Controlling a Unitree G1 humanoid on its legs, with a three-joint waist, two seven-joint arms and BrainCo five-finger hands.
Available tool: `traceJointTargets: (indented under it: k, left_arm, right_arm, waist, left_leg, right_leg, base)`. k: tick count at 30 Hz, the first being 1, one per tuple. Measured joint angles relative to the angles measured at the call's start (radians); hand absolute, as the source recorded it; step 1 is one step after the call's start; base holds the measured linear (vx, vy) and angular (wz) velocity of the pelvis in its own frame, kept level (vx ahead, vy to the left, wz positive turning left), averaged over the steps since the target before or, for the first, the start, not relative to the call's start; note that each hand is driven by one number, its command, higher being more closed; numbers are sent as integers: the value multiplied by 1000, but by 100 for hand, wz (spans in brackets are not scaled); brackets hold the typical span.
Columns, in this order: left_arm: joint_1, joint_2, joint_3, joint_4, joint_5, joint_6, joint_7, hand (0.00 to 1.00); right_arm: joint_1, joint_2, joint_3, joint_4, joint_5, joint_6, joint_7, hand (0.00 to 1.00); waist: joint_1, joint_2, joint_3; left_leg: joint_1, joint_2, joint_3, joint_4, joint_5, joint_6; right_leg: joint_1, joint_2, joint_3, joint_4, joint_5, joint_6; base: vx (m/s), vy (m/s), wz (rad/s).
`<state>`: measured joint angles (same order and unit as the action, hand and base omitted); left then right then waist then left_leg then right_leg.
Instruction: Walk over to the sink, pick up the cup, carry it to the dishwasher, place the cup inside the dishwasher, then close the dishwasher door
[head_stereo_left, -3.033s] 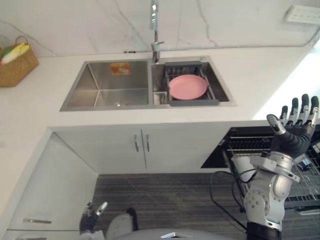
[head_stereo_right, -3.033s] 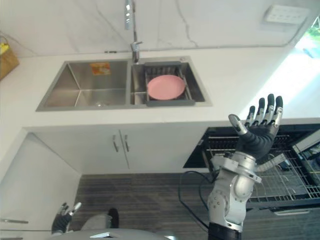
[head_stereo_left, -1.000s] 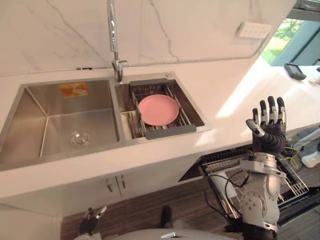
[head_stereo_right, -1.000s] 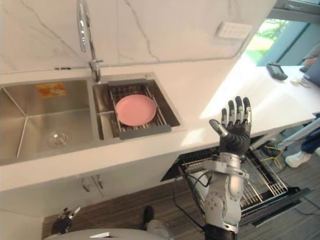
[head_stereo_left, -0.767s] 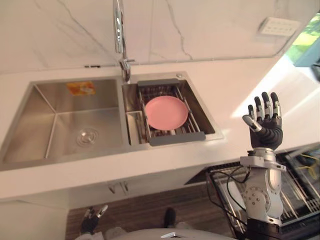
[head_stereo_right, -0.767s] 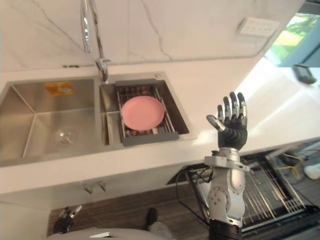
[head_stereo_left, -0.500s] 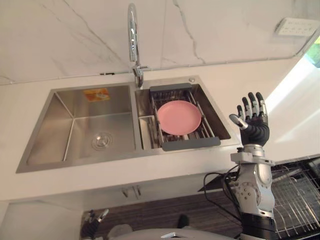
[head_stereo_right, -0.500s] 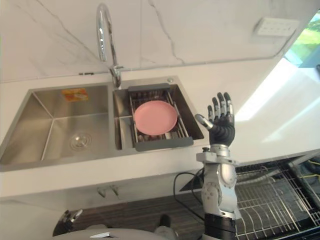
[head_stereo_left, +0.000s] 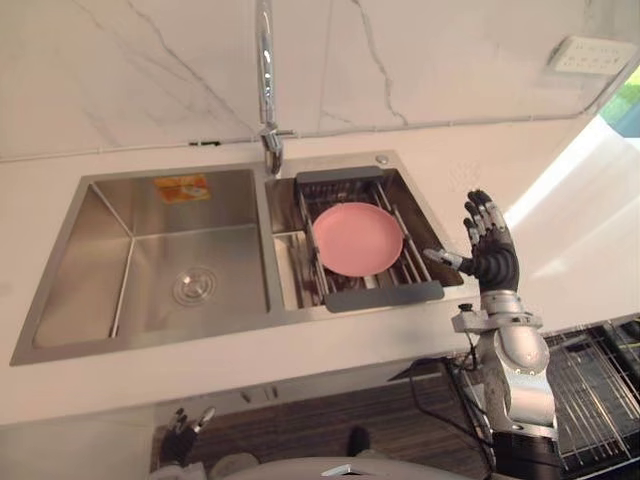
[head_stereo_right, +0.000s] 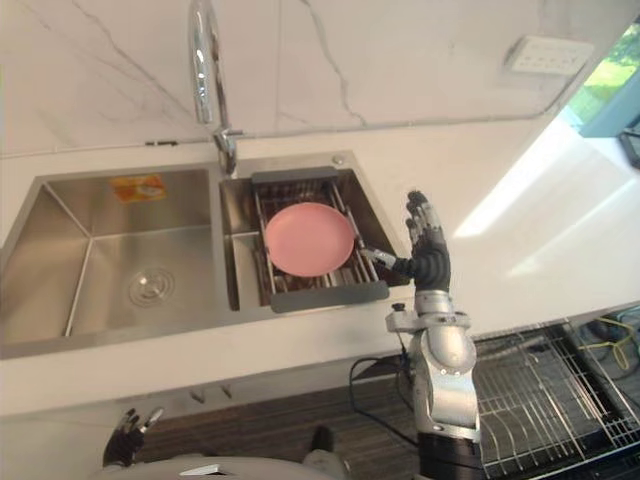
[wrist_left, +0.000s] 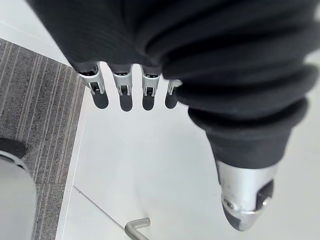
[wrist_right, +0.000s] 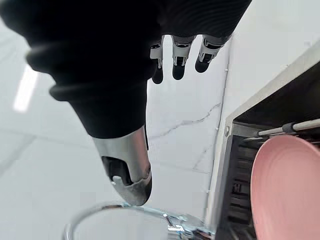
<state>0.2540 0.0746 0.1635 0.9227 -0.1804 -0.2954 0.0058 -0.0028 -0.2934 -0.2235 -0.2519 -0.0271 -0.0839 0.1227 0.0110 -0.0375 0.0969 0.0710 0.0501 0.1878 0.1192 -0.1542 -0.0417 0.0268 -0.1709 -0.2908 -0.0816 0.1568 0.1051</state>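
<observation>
A kitchen.
A steel double sink (head_stereo_left: 100, 240) sits in a white worktop (head_stereo_left: 470, 165), with a tap (head_stereo_left: 264, 90) behind the sink and a wire dishwasher rack (head_stereo_right: 540, 390) below it.

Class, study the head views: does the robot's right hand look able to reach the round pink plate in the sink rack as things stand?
Likely yes. The open right hand hovers just right of the dark sink rack, and the round pink plate lies uncovered on it, with nothing between them.

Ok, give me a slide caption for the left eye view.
Open right hand poised by the sink, next to the rack holding a pink plate.
</observation>
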Motion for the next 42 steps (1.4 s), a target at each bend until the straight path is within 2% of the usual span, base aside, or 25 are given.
traceJointTargets:
  k: [1, 3, 6, 12, 14, 24, 27, 37, 42]
  left_arm:
    - [0, 2, 1, 3, 1, 0, -2, 0]
    - [2, 8, 10, 12, 10, 1, -14, 0]
    - [11, 8, 23, 12, 13, 7, -20, 0]
    - [17, 27, 33, 13, 59, 38, -29, 0]
    - [17, 29, 32, 12, 67, 38, -30, 0]
    - [43, 44, 21, 13, 78, 49, -35, 0]
    - [44, 47, 9, 11, 77, 50, -35, 0]
    - [67, 63, -12, 9, 77, 49, -41, 0]
    - [72, 63, -19, 8, 77, 49, -42, 0]
  right_arm:
    - [-17, -24, 9, 0, -49, 0, 1, 0]
    - [-116, -136, 36, 0, -205, -5, 8, 0]
    - [-257, -261, 66, 11, -332, -30, 35, 0]
    - [-361, -344, 170, 135, -528, -87, 156, 0]
    - [-384, -360, 205, 174, -568, -112, 174, 0]
    - [-445, -434, 348, 369, -716, -215, 219, 0]
    - [-456, -451, 381, 408, -753, -225, 230, 0]
    - [-453, -467, 389, 462, -787, -264, 234, 0]
    - [-429, -467, 409, 470, -806, -287, 198, 0]
  waist:
    - [-1, -2, 0]
    - [-2, -9, -2]
    - [-1, -16, -10]
    - [18, -46, -38]
    - [26, -48, -40]
    - [41, -65, -42]
    - [45, -67, -41]
    - [44, -73, -37]
    - [44, -74, -37]
  left_leg:
    - [-1, 0, 0, 0, -1, 1]
    - [-8, 0, 1, -1, -4, 1]
    - [-17, 2, -2, -4, 4, -2]
    - [-15, -1, -27, -33, 33, -5]
    - [-15, -5, -32, -33, 33, -5]
    - [-24, -15, -68, -43, 49, -1]
    - [-23, -20, -80, -71, 72, -1]
    - [-26, -23, -82, -74, 83, 0]
    - [-26, -23, -82, -74, 84, 0]
  right_leg:
    - [0, 0, 1, 0, 0, 0]
    - [-1, -1, 2, -2, -8, 5]
    - [-10, 1, 0, 0, -13, 2]
    - [-14, 3, -25, 0, -5, 3]
    - [-12, 1, -34, 0, -5, 2]
    - [-4, -8, -74, -6, -4, 1]
    - [-10, -11, -83, -7, -2, 1]
    - [-13, -15, -83, -7, 4, 1]
    - [-13, -15, -82, -7, 4, 1]
  base:
    - [-98, -23, -4]
    - [-138, -42, -2]
    - [-68, -36, 2]
    - [12, -19, 14]
    - [-8, 4, 6]
    - [-42, -6, 10]
    - [-60, -19, 14]
    - [-46, -8, 1]
    - [0, 0, 0]
